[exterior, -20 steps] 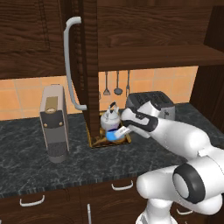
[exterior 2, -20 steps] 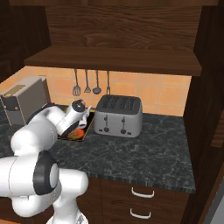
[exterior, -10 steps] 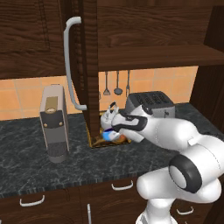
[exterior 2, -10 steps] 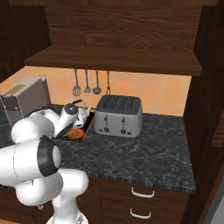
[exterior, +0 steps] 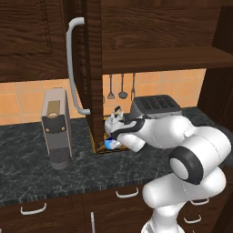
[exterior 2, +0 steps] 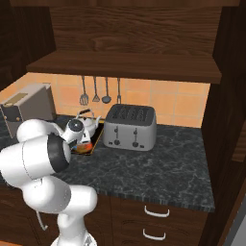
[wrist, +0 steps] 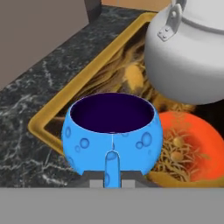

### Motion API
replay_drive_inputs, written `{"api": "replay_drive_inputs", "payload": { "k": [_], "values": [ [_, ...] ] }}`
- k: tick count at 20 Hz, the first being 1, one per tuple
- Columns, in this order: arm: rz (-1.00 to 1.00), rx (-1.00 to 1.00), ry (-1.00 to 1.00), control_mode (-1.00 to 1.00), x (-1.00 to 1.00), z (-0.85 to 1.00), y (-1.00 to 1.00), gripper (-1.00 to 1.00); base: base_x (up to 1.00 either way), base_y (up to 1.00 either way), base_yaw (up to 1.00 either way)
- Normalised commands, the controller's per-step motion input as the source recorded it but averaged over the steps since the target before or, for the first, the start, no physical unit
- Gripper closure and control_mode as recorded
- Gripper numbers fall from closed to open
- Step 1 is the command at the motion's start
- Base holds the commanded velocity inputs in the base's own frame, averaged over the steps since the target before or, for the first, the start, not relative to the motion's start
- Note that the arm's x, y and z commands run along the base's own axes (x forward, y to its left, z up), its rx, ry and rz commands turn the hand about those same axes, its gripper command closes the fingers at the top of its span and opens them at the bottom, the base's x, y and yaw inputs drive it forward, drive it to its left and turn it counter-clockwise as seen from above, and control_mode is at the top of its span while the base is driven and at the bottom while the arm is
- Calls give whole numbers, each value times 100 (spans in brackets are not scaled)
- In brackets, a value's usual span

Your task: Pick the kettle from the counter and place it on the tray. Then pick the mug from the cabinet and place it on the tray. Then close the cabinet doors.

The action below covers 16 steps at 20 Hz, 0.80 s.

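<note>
The bright blue mug (wrist: 111, 127) hangs just over the near end of the gold-rimmed tray (wrist: 65, 98), its handle toward my gripper (wrist: 111, 181), which is shut on the mug. I cannot tell whether the mug touches the tray. The silver kettle (wrist: 188, 57) stands on the tray's far part, right beside the mug. From the left base the mug (exterior: 110, 144) shows under my gripper (exterior: 112, 140), in front of the kettle (exterior: 116, 121) on the tray (exterior: 101, 149). The cabinet door (exterior: 91, 68) stands open above the dark counter (exterior: 41, 175). From the right base the kettle (exterior 2: 89, 124) and tray (exterior 2: 96, 138) show.
A boxy silver toaster (exterior 2: 130, 127) stands right of the tray, and a coffee machine (exterior: 55, 129) left of it. Utensils (exterior 2: 96, 91) hang on the tiled wall under the cabinet shelf (exterior 2: 125, 65). The door's bar handle (exterior: 71, 68) runs upright, high and to the left of the tray.
My arm has dipped slightly with the mug, keeping it beside the kettle, low over the tray's near end. The kettle and tray stay put.
</note>
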Motion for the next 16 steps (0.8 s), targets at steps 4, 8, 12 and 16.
{"api": "replay_drive_inputs", "payload": {
  "k": [4,8,12,16],
  "values": [
    [-1,0,0,-100,28,-11,0,100,0,0,0],
    [0,0,0,-100,28,-9,0,100,0,0,0],
    [0,0,3,-100,21,-16,0,100,0,0,0],
    [0,0,6,-100,7,-19,0,100,0,0,0]
  ]
}}
